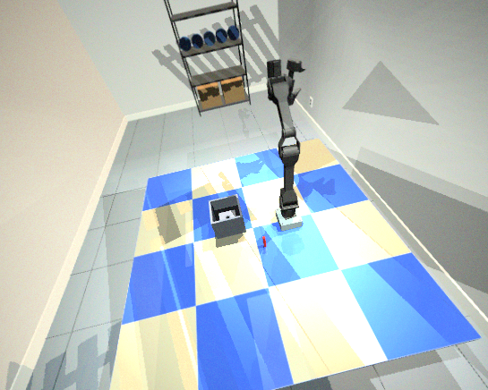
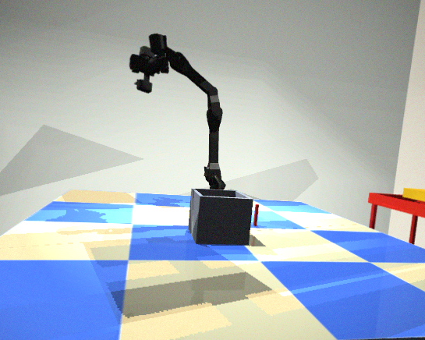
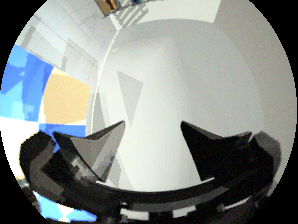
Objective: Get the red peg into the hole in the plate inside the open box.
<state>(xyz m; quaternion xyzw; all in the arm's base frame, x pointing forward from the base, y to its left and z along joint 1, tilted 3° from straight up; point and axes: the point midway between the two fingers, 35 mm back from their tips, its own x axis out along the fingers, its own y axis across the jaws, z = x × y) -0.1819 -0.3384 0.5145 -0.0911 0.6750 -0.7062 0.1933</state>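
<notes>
The red peg (image 1: 264, 241) (image 2: 256, 215) stands upright on the checkered mat, beside the box and near the arm's base. The dark grey box (image 1: 228, 227) (image 2: 224, 220) is open at the top. A pale plate (image 1: 222, 215) with a dark hole shows at its bottom in the top view; no peg shows in it. In the exterior view the box walls hide the plate. My gripper (image 3: 153, 124) is open, with its two fingers wide apart and nothing between them. In the top and exterior views it is high in the air, well away from the peg and box.
The arm stands on a pale base block (image 1: 289, 223). The checkered mat (image 1: 230, 340) (image 2: 76, 296) lies under the box and peg. A shelf rack (image 1: 215, 78) stands at the back wall. A red table (image 2: 389, 200) with a yellow block (image 2: 420, 195) is at the right in the exterior view.
</notes>
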